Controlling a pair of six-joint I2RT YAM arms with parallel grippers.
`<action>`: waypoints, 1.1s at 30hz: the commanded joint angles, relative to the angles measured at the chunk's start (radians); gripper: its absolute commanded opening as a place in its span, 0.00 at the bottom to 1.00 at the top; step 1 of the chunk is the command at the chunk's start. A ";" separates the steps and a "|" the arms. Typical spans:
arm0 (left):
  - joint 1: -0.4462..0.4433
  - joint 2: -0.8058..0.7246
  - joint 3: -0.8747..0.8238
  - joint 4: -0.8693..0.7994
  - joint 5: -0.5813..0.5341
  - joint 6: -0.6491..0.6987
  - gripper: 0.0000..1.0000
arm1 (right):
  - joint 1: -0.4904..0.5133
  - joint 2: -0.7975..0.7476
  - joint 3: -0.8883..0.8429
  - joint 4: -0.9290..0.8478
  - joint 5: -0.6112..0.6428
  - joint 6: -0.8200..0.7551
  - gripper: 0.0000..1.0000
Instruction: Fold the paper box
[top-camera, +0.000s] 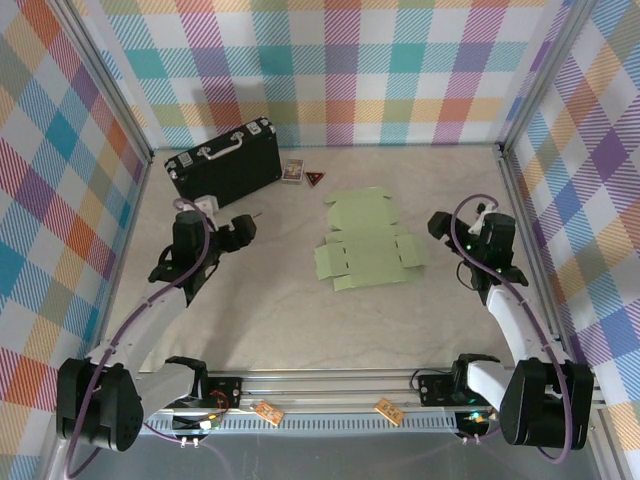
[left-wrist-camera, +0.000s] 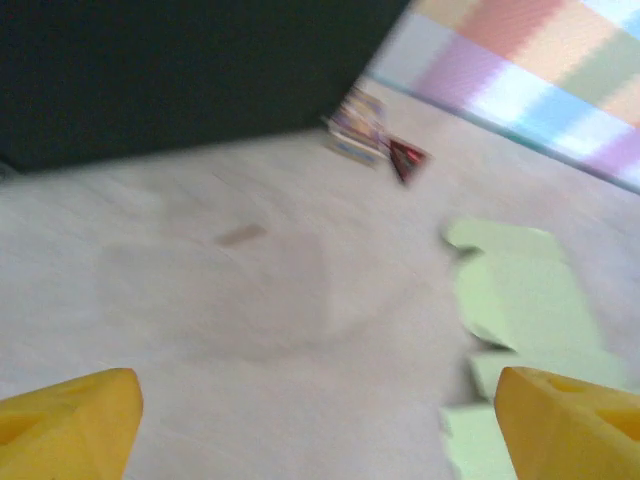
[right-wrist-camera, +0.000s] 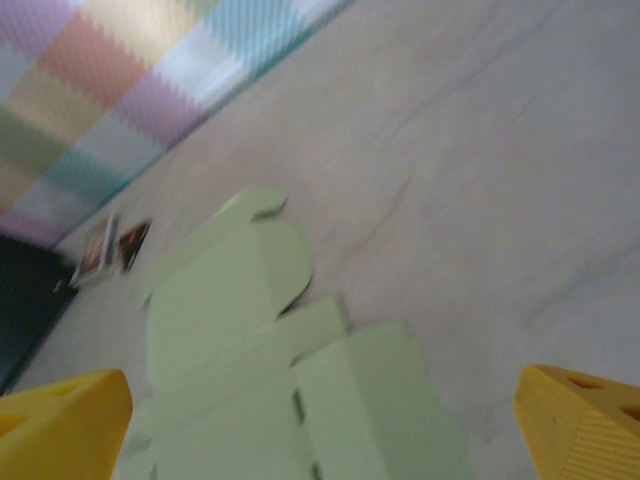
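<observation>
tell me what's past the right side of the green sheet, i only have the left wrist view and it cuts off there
Observer: The right hand sits just off the right edge of the paper box, jaws wide open, holding nothing.
Operator: is the sheet folded anywhere yet
Observer: No. The top view shows it lying flat and unfolded on the table.
Operator: and how close is my left hand
Observer: The left hand is open, to the left of the sheet with bare table between them.
</observation>
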 joint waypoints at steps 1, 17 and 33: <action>-0.151 0.085 0.104 -0.140 0.146 -0.053 0.85 | 0.035 0.026 0.062 -0.162 -0.236 -0.005 0.94; -0.519 0.982 0.943 -0.420 0.054 0.112 0.25 | 0.224 -0.105 -0.146 -0.227 -0.298 0.253 0.90; -0.516 1.172 1.072 -0.442 -0.014 0.126 0.20 | 0.424 -0.033 -0.369 0.168 -0.135 0.702 0.88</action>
